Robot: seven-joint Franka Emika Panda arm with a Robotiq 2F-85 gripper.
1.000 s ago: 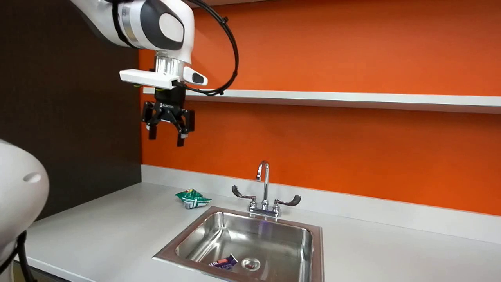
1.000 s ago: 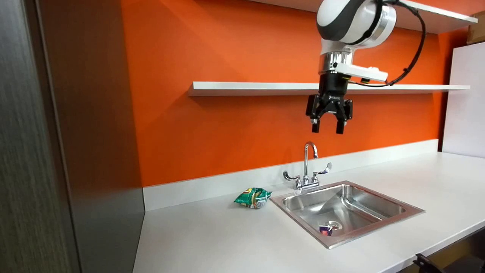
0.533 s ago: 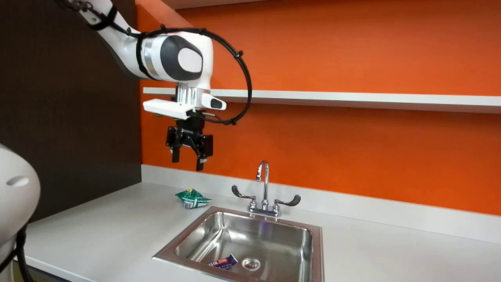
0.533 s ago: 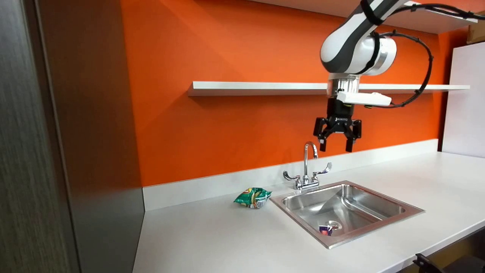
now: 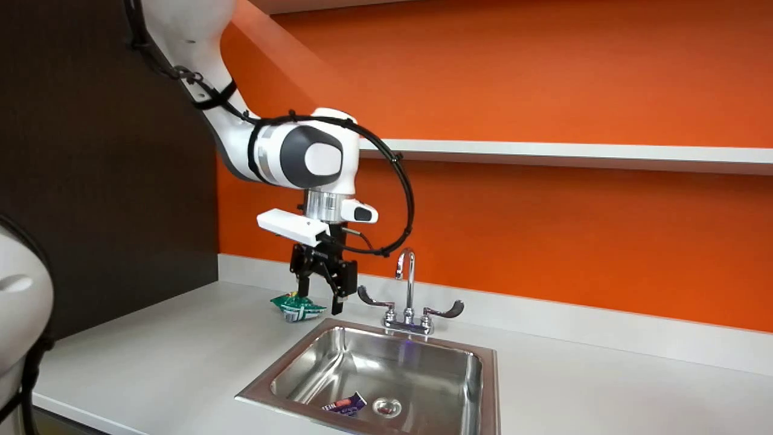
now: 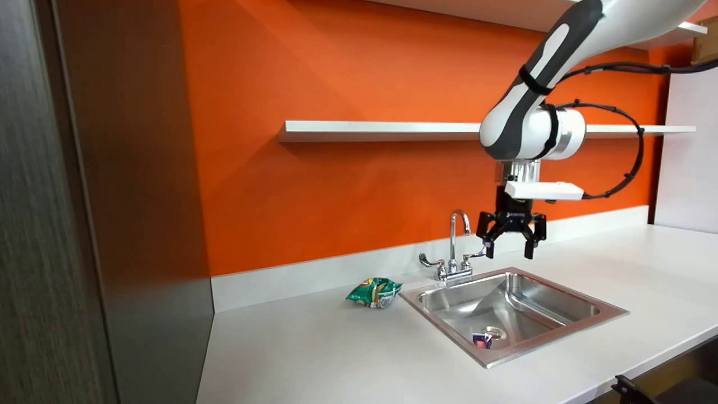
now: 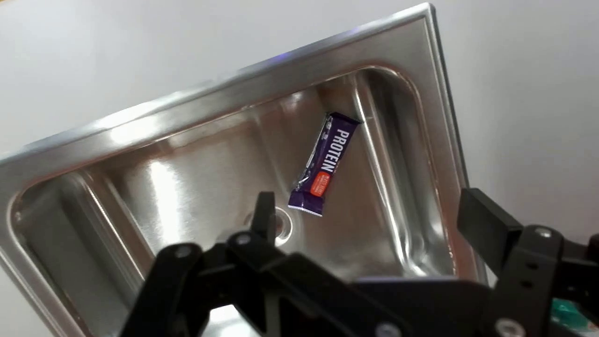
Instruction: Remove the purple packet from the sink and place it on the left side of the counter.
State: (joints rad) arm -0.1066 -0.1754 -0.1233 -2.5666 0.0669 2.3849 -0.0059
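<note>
The purple packet [image 5: 347, 405] lies flat in the sink [image 5: 285, 362] beside the drain; it also shows in an exterior view [image 6: 482, 340]. In the wrist view the packet [image 7: 325, 161] lies slanted on the basin floor, its lower end by the drain. My gripper [image 5: 320, 297] points down, open and empty, above the sink's back area; it shows in an exterior view [image 6: 509, 251] too. In the wrist view my open fingers [image 7: 367, 206] straddle the basin's side wall, with the packet ahead of them and untouched. The pale counter [image 6: 314, 359] surrounds the sink.
A green packet [image 5: 299, 308] sits on the counter beside the sink, near the back. The chrome faucet [image 6: 453, 247] with two handles stands behind the basin. A white shelf [image 6: 381, 128] runs along the orange wall. A dark panel [image 5: 121, 181] closes the counter's end.
My arm has come down from shelf height to low over the sink's back area, shifting slightly right in both exterior views. The gripper has stayed open. The packets have not moved.
</note>
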